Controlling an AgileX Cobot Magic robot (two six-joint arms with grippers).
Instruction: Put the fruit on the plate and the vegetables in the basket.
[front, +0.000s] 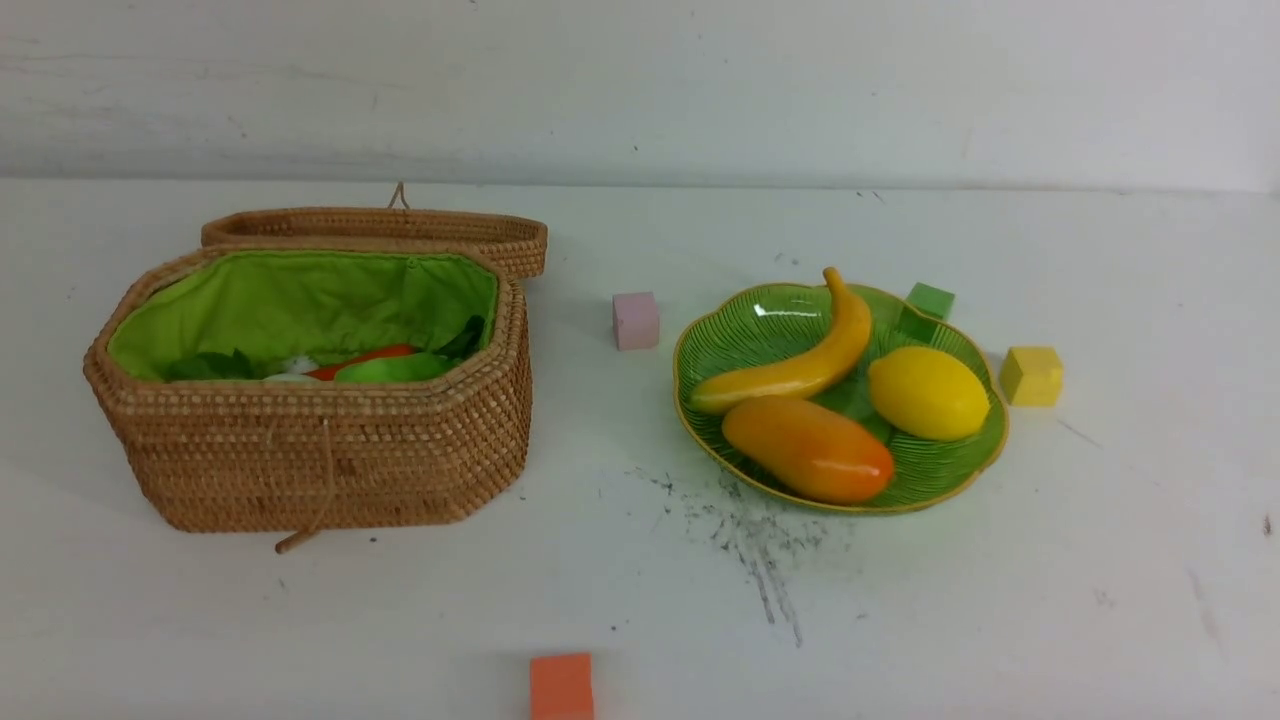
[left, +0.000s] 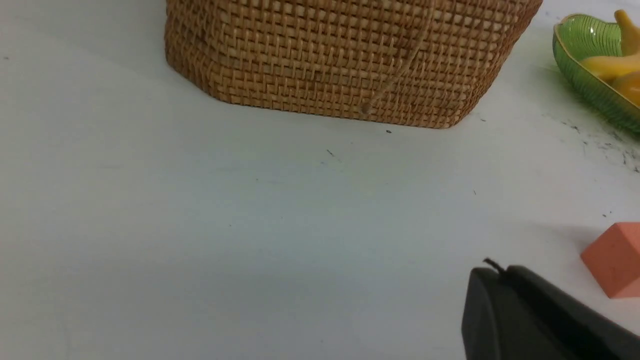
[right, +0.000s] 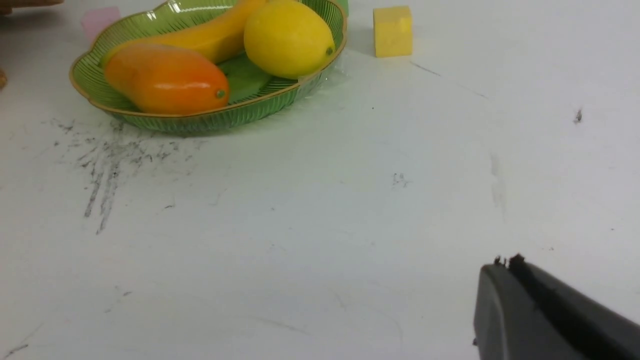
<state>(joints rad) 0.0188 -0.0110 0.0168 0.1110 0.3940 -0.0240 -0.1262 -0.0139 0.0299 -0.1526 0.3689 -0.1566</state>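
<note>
Sorting looks finished, judging by how things lie. At the left of the front view the basket (front: 320, 440) stands with its lid (front: 375, 232) thrown back, and down in its green lining lie the vegetables: dark leaves, a bit of the white radish (front: 292, 368), a strip of the orange carrot (front: 365, 358) and the light-green gourd (front: 395, 368), packed close and mostly hidden by the near wall. To the right of the basket a pink cube (front: 636, 320) sits alone on the table (front: 620, 480). Right of centre the plate (front: 745, 325) holds all three fruits: the banana (front: 800, 360) curving across the back, the mango (front: 808, 450) at the front touching it, the lemon (front: 928, 393) on the right side. A green cube (front: 928, 302) peeks out behind the plate, a yellow cube (front: 1031, 375) rests just beside its right rim, and an orange cube (front: 561, 686) lies at the bottom edge of the frame.

Neither arm shows in the front view. In the left wrist view the left gripper (left: 492, 272) hangs low over bare table, its jaws pressed together on nothing, near the orange cube. In the right wrist view the right gripper (right: 505, 265) is likewise closed and empty, well apart from the plate.

No fruit or vegetable is left loose, so the next move probably calls only for keeping both arms back; the cubes are no part of the job.
</note>
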